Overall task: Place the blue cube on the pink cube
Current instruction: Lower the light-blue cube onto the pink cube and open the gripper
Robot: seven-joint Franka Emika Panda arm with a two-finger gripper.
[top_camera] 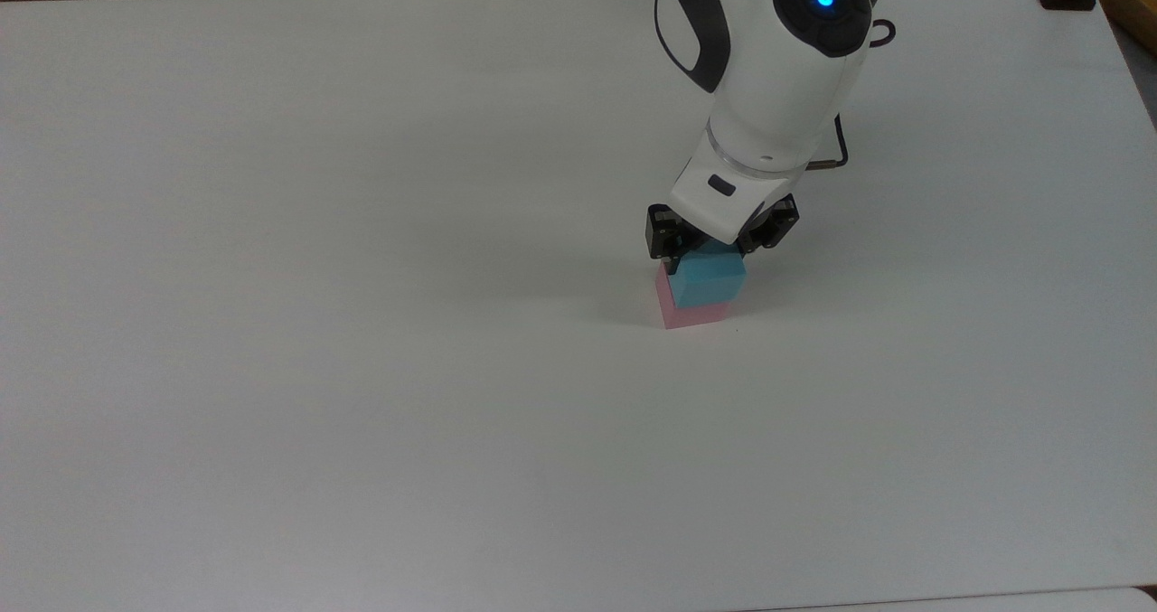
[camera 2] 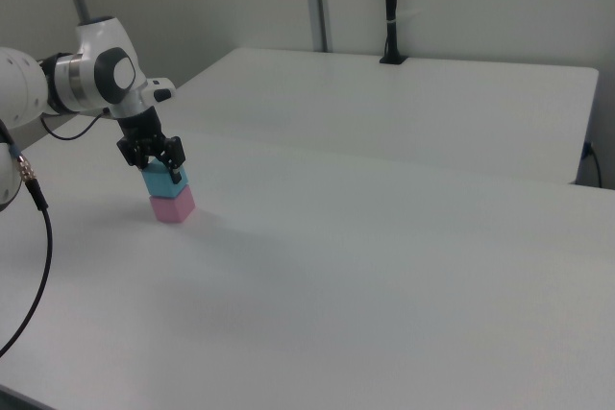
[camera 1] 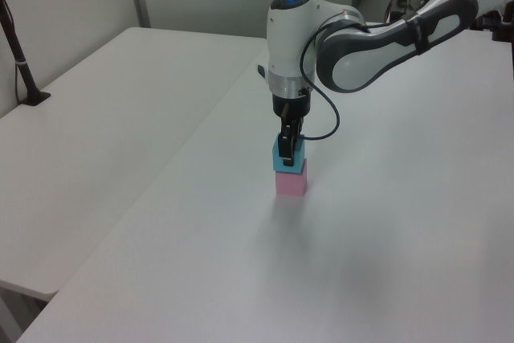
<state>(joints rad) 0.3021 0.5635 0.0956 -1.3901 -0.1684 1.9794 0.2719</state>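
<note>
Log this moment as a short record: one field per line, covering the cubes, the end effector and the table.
blue cube: sits on top of the pink cube, between the fingers
pink cube: on the table, directly under the blue cube
stack alignment: the two cubes look roughly lined up in the left view
end effector: pointing down over the stack, opening around the blue cube
table: white
task stage: blue cube placed on the pink cube, not yet released
</note>
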